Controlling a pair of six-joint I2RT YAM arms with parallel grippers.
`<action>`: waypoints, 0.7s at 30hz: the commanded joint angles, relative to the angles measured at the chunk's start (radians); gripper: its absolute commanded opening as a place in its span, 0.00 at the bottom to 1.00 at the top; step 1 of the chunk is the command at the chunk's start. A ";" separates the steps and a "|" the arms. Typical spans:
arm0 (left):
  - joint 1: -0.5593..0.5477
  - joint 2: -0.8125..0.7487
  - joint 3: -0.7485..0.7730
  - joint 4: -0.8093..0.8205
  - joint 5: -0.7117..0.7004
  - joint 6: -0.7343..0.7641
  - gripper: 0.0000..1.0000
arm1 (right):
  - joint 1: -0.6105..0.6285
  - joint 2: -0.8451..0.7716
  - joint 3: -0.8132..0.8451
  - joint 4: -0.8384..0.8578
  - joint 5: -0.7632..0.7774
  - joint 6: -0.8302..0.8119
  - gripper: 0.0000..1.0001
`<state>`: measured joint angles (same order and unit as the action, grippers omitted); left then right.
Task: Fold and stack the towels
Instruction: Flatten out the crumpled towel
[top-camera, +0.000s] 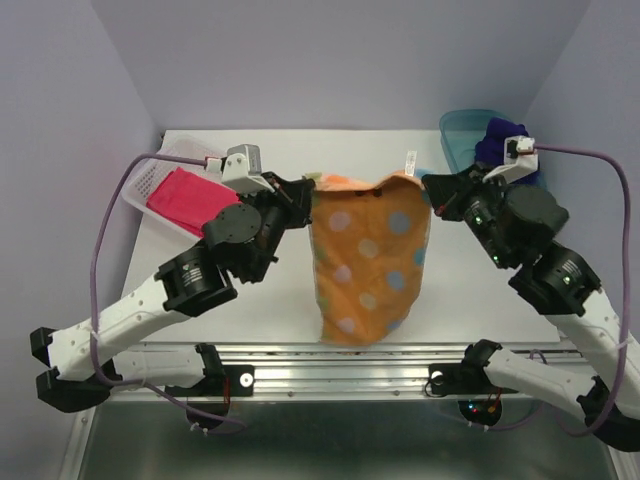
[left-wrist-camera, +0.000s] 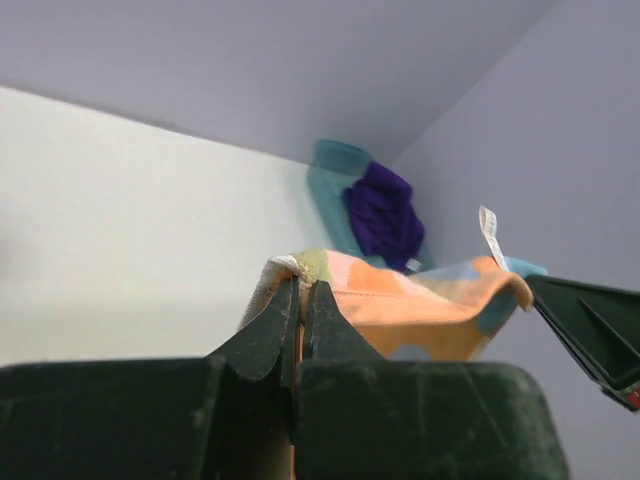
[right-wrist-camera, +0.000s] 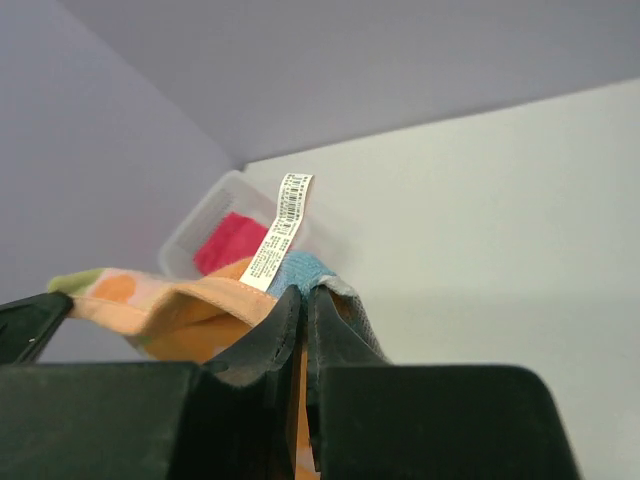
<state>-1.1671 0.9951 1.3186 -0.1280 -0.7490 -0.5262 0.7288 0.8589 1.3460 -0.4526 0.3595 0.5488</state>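
The left end effector (top-camera: 305, 190) is clamped tight on one top corner of the orange polka-dot towel (top-camera: 368, 262), and the right end effector (top-camera: 432, 192) is pinched just as tight on the other top corner, right beside the towel's white label (right-wrist-camera: 280, 230). Between them the towel's upper edge sags a little, and the cloth hangs down as a loose sheet above the counter (top-camera: 300, 150), its lower end drooping toward the near edge. It looks spread rather than folded, so this seems to be the opening of the first fold. Further out, the pink-red towel (top-camera: 185, 200) lies in the white basket (top-camera: 150, 180) at the far left, and the purple-blue towel (top-camera: 497, 142) sits bunched in the teal tray (top-camera: 460, 135) at the far right, neither of them touched by an arm. Judging from this, no towel is folded and no stack exists; nearly all of the task is left
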 joint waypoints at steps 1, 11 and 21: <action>0.176 0.048 -0.054 0.099 -0.039 -0.044 0.00 | 0.008 0.066 -0.087 0.112 0.317 -0.061 0.01; 0.541 0.344 0.019 0.257 0.298 0.015 0.00 | -0.271 0.374 -0.102 0.356 0.150 -0.141 0.01; 0.693 0.614 0.126 0.272 0.465 0.042 0.00 | -0.429 0.715 -0.013 0.493 -0.028 -0.156 0.01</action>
<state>-0.5426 1.5791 1.3804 0.1013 -0.2775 -0.5308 0.3885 1.4975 1.2564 -0.0296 0.3328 0.4160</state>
